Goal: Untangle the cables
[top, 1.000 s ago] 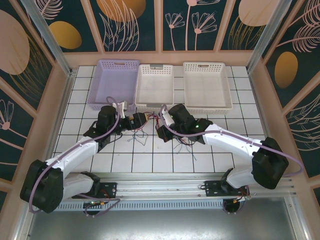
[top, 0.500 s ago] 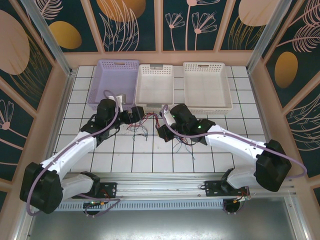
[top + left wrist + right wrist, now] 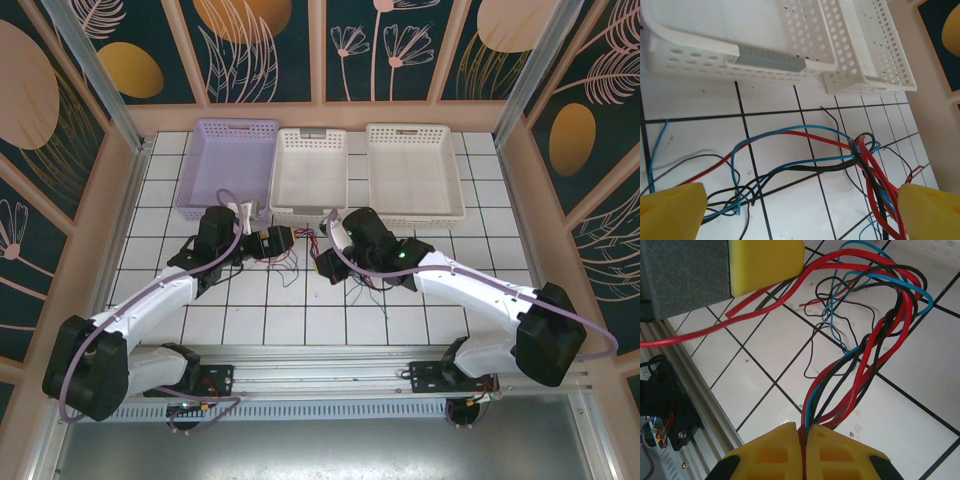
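At the near edge of the tiled worktop (image 3: 300, 322) both arms rise from their bases, fold out to elbows at either side, then reach inward so the two wrists nearly meet over the middle tiles. The left arm (image 3: 150, 300) slants up toward the centre, with the left fingers (image 3: 670, 210) spread wide, one yellow pad at each lower corner of its wrist view, closing on nothing. The right arm (image 3: 470, 285) comes in from the other side, its wrist turned down and back toward the near edge. The right fingers (image 3: 775, 447) are pressed together, pinching a twisted bundle of the cables (image 3: 865, 360), red, black and blue-teal. From that pinch the strands run up as one rope, then fan into loose loops hanging over the tiles between the two wrists. One red strand passes under a left pad. Further strands lie between the open left fingers. Beyond, along the far edge, stand a lilac basket (image 3: 228, 165), a middle white basket (image 3: 310, 172) and a right white basket (image 3: 413, 170), side by side.
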Controlling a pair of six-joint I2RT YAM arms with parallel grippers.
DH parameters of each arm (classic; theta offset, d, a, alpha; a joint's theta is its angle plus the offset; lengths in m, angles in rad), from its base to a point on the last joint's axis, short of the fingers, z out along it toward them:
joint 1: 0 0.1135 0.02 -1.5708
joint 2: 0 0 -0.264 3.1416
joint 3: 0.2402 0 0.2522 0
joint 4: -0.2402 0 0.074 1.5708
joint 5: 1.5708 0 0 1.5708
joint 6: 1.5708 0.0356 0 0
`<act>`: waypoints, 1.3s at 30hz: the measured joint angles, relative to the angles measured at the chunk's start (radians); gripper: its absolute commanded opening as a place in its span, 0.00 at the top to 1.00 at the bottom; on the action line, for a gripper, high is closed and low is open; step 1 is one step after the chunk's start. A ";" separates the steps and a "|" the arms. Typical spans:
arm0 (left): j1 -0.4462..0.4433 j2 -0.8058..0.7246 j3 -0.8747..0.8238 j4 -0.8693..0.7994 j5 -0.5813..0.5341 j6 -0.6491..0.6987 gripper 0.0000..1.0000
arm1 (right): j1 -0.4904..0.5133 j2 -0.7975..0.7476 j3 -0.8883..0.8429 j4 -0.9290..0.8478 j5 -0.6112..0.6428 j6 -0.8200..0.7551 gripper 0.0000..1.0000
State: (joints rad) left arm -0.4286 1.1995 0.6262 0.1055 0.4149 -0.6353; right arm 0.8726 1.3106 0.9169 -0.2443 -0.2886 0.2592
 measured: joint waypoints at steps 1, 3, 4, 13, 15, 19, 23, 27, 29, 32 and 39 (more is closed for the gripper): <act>0.000 0.000 -0.010 0.022 0.009 -0.010 0.03 | 0.004 0.000 0.000 0.000 -0.002 0.000 1.00; 0.000 0.000 -0.030 0.071 0.026 -0.031 0.03 | 0.014 0.000 0.000 0.000 -0.005 -0.005 1.00; 0.000 0.000 -0.042 0.096 0.033 -0.044 0.03 | 0.023 0.001 0.000 0.000 -0.006 -0.011 1.00; 0.000 -0.018 -0.118 0.256 0.074 -0.128 0.07 | 0.061 0.041 0.000 0.000 -0.008 -0.026 1.00; 0.000 -0.022 -0.134 0.296 0.082 -0.148 0.09 | 0.061 0.041 0.000 0.002 -0.008 -0.026 1.00; 0.000 -0.021 -0.182 0.381 0.106 -0.191 0.14 | 0.063 0.041 0.000 0.001 -0.008 -0.026 1.00; 0.000 -0.019 -0.209 0.417 0.128 -0.209 0.25 | 0.068 0.041 0.002 0.001 -0.006 -0.026 1.00; 0.000 -0.019 -0.209 0.422 0.132 -0.204 0.40 | 0.077 0.041 0.005 0.005 -0.003 -0.026 1.00; 0.000 -0.017 -0.209 0.423 0.136 -0.200 0.51 | 0.081 0.041 0.007 0.008 -0.001 -0.027 1.00; 0.000 -0.008 -0.209 0.427 0.143 -0.198 0.63 | 0.083 0.041 0.015 0.008 0.000 -0.037 1.00; 0.000 -0.004 -0.209 0.430 0.158 -0.184 1.00 | 0.085 0.040 0.019 0.008 0.012 -0.042 1.00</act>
State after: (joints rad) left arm -0.4286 1.1957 0.4168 0.5354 0.5724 -0.8196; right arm 0.9577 1.3510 0.9360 -0.2359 -0.2768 0.2173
